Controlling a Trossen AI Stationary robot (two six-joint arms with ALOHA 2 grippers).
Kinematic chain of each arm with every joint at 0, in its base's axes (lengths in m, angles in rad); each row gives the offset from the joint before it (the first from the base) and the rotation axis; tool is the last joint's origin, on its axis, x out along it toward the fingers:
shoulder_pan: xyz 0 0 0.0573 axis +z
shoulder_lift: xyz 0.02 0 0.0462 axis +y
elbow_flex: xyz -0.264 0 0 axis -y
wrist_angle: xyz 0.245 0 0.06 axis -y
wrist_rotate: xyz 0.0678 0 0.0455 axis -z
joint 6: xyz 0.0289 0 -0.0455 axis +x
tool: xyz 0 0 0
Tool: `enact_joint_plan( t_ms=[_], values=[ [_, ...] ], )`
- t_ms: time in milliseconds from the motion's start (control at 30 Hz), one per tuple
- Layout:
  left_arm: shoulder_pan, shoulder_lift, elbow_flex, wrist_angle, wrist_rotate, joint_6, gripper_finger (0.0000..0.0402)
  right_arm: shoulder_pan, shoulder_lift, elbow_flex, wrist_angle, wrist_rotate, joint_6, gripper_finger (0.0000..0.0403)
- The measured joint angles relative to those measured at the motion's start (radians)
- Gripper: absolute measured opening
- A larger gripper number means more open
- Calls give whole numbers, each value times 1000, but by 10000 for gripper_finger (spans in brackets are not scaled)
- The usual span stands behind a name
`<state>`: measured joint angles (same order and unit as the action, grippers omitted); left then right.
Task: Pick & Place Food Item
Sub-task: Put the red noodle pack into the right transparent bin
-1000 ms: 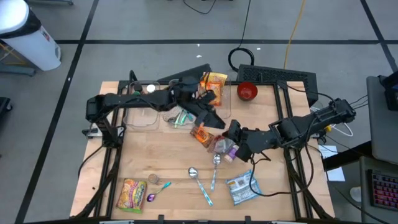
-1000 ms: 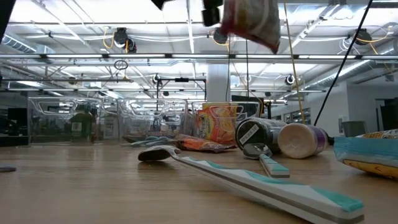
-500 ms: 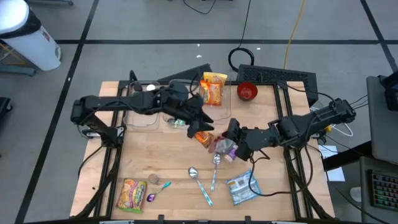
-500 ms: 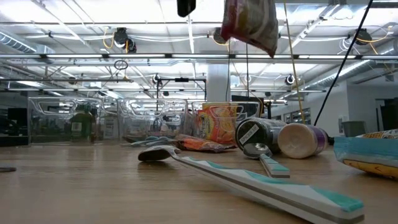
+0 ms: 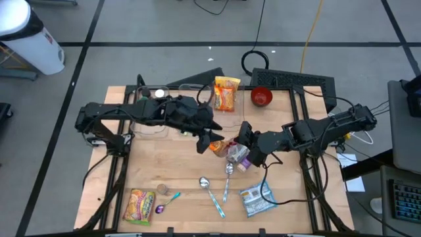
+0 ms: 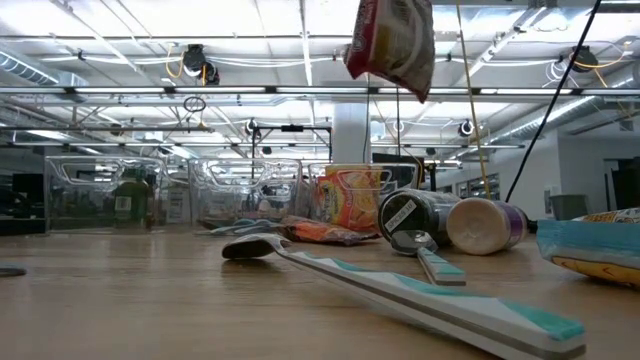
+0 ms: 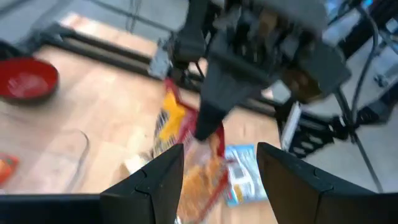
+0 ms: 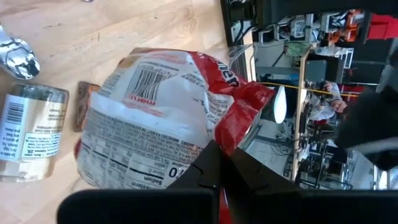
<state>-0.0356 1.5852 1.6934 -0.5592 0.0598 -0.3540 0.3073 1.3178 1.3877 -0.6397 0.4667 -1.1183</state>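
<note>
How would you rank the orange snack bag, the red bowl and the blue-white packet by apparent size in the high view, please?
1. orange snack bag
2. blue-white packet, nearly alike, so that order is unsure
3. red bowl, clearly smallest

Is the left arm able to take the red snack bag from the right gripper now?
Probably yes: the left gripper is open, facing the red snack bag hanging from the shut right gripper, nothing between.

Lighting: bright and even; rows of white ceiling strip lights across 12 o'clock of the low view.
Shadows: soft and short on the pale wooden tabletop.
Glare: mild on the shiny red-and-white crinkled snack bag.
Blur: the left wrist view is smeared throughout.
Focus: the near teal-and-white plastic utensil handle is soft.
</note>
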Motion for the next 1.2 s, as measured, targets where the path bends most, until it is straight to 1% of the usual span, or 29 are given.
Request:
enact_joint_plan(
  t_ms=[100, 200, 333, 433, 633, 733, 833, 1200],
  values=[
    [-5, -1, 3, 9, -21, 2, 209, 0, 0, 0, 0, 1, 7, 0],
    [-13, 1, 3, -22, -21, 3, 209, 0, 0, 0, 7, 2, 7, 0],
    [-29, 34, 2, -30, -35, 5, 209, 0, 0, 0, 8, 3, 7, 0],
    [-40, 52, 3, 0, -55, 10, 209, 0, 0, 0, 9, 3, 15, 0],
    [-59, 74, 2, -7, -66, 10, 209, -6, 0, 0, 23, 3, 15, 0],
    [-68, 82, 4, 60, -90, 9, 209, -11, 0, 0, 23, 3, 15, 0],
    [-73, 84, 4, 60, -109, 15, 209, -13, 0, 0, 26, 3, 15, 0],
    [-73, 108, 2, 50, -105, 17, 209, -13, 0, 0, 39, 3, 15, 0]
  ],
)
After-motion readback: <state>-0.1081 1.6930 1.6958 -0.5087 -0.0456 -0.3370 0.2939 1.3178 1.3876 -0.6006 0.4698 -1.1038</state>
